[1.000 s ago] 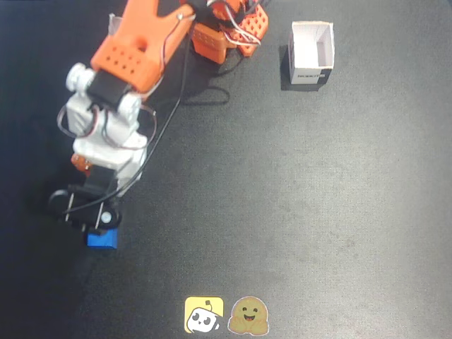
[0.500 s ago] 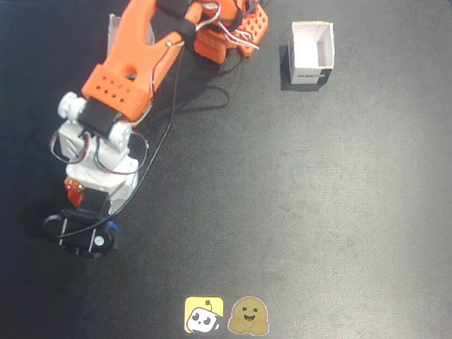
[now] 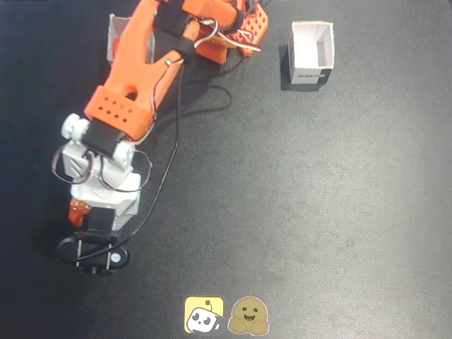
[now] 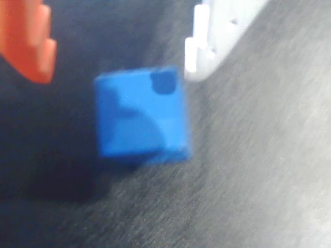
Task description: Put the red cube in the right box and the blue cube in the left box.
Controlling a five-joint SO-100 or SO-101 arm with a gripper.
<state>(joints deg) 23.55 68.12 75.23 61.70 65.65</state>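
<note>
Blue cube [image 4: 140,116] sits on the dark tabletop [image 3: 304,212] right under the arm's wrist, so the fixed view shows only a sliver of it; the wrist view shows it whole, a little blurred. There it lies between the two fingers, the white finger [image 4: 207,41] just beside its upper right corner and the orange finger [image 4: 31,41] off to its left with a clear gap. So the claw [image 4: 116,57] stands wide around the cube and is not gripping it yet, as far as I can tell. Whether the white finger actually touches the cube I cannot say.

The orange arm [image 3: 134,78] reaches from its base at the top of the fixed view down toward the lower left, stretched long and low, the white wrist section [image 3: 99,176] pointing the black gripper end downward near the bottom of the picture. I take that pose as lining up for a grab from above.

One white box [image 3: 311,53] stands open at the upper right of the fixed view, well apart from the arm's tip. Another box [image 3: 115,39] peeks out behind the upper arm at the upper left, mostly covered. I see a red cube in that box. Two cartoon stickers [image 3: 226,315] lie at the bottom edge, near the gripper but clear of it.
</note>
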